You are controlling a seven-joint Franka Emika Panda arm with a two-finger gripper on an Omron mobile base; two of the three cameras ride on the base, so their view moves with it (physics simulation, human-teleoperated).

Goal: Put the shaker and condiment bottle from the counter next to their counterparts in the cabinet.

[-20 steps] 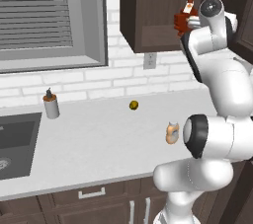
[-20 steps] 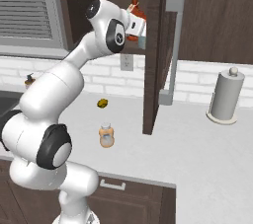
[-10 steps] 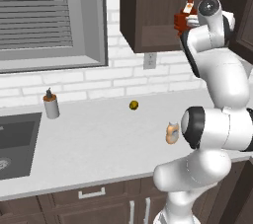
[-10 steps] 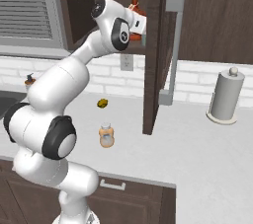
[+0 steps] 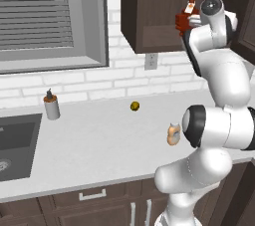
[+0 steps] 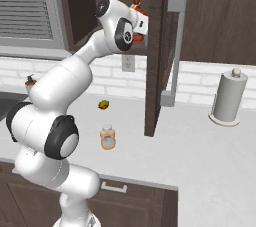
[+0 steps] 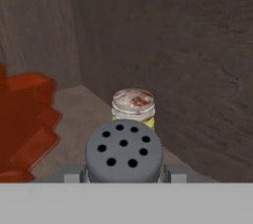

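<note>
A grey cylinder with an orange-and-black top stands upright near the sink, below the window with closed blinds. A small yellow-brown object lies in front of the white brick wall under the wall outlet. A paper towel roll stands upright on its holder at the far right.

The counter bears the condiment bottle, a grey cylinder and a paper-towel roll.

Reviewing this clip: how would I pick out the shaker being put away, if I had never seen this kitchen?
Look inside the dark brown wall cabinet, on the shelf beside the dark red bottle. The shaker stands nearest the hand camera, in front of a yellow-green shaker. Its dark grey cap dotted with holes sets it apart from that silver-capped neighbour.
</note>
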